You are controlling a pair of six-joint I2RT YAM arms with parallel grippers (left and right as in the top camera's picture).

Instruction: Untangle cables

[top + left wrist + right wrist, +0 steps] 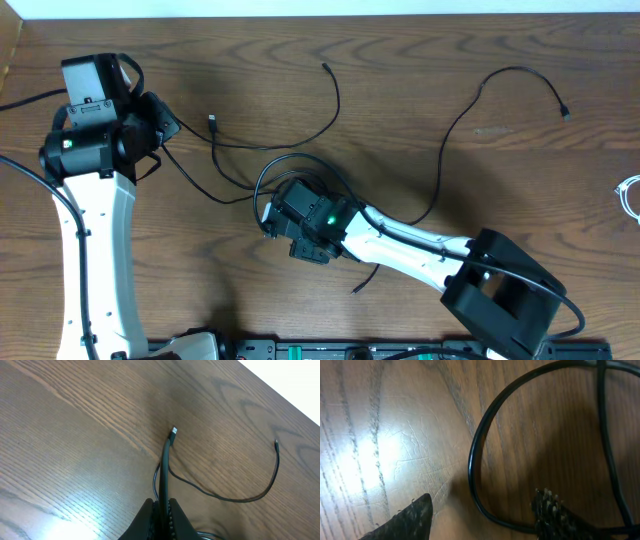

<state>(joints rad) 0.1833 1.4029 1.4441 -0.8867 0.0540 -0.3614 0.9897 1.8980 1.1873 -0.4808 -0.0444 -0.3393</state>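
The long thin black cable (300,142) lies tangled across the middle of the wooden table, one thin end at the back (325,67). My left gripper (172,128) is shut on this cable well away from its end. In the left wrist view the cable runs up between the jaws (161,510) towards a loose plug, then bends away to the right. My right gripper (272,215) is open and low over a loop of the black cable (475,455), which passes between its fingers (482,500). The white cable (630,195) lies coiled at the right table edge.
Another stretch of black cable (480,85) arcs across the right back of the table and ends in a small plug (566,115). A loose cable end (358,288) lies in front of the right arm. The table's back edge meets a white wall.
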